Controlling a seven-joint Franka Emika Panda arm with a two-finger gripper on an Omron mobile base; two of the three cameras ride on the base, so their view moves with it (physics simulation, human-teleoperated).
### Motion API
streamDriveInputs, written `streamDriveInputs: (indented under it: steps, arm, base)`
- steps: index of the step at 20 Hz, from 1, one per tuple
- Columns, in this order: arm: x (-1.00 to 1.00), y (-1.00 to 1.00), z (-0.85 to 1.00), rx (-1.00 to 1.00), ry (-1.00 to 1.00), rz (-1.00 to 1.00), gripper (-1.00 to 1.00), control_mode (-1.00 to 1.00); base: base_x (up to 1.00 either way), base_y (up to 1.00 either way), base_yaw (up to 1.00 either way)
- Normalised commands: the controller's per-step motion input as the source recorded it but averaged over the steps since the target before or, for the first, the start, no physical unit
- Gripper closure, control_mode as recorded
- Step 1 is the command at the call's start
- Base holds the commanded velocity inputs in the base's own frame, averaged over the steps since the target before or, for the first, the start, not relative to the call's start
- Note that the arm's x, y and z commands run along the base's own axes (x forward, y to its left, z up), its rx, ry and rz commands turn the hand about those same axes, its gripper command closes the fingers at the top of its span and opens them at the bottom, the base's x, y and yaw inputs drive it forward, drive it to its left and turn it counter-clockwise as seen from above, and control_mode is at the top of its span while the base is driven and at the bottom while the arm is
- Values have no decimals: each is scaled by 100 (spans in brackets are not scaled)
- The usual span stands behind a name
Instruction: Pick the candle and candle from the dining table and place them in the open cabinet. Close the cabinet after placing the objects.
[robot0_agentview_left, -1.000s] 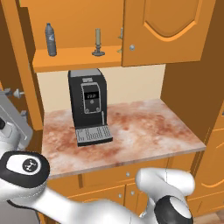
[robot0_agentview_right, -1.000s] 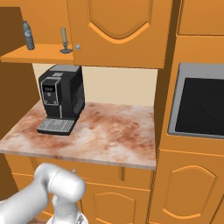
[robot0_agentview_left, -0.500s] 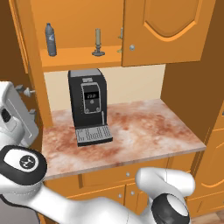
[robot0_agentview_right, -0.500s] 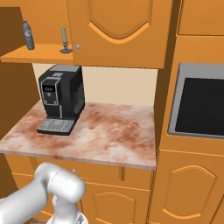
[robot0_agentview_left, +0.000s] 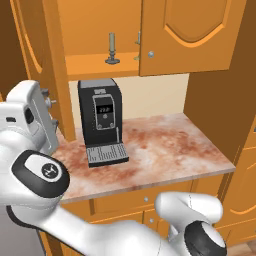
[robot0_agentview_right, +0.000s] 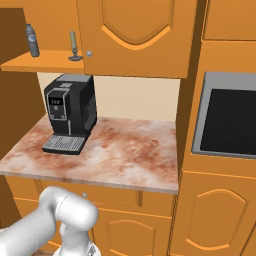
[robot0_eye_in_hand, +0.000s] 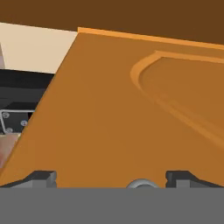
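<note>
The hand view faces the left door of the cabinet up close — arched panel, a silver knob between the fingertips of the claw, which stand apart on either side of it. In the left base view the hand sits by that door's edge, low left. One candle stands on the cabinet shelf; the right base view adds a bottle further left. The second candle I cannot tell. Below — a black coffee machine on the marbled tabletop, an oven at right.
</note>
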Motion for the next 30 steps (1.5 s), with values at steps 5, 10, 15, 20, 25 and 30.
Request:
streamDriveInputs:
  steps: [5,10,15,20,25,30]
  arm:
    - [19,-49,29,3,6,0,-100,-100]
    - [22,-50,21,3,6,0,-100,-100]
    - [28,-50,10,4,4,0,-100,-100]
    - [29,-49,0,7,2,4,-100,-100]
    - [17,-40,0,7,0,4,-100,-100]
    - [37,-40,0,8,-2,6,-100,-100]
  base:
    - [0,0,0]
    - [0,0,0]
    - [0,0,0]
    - [0,0,0]
    - [0,0,0]
    - [0,0,0]
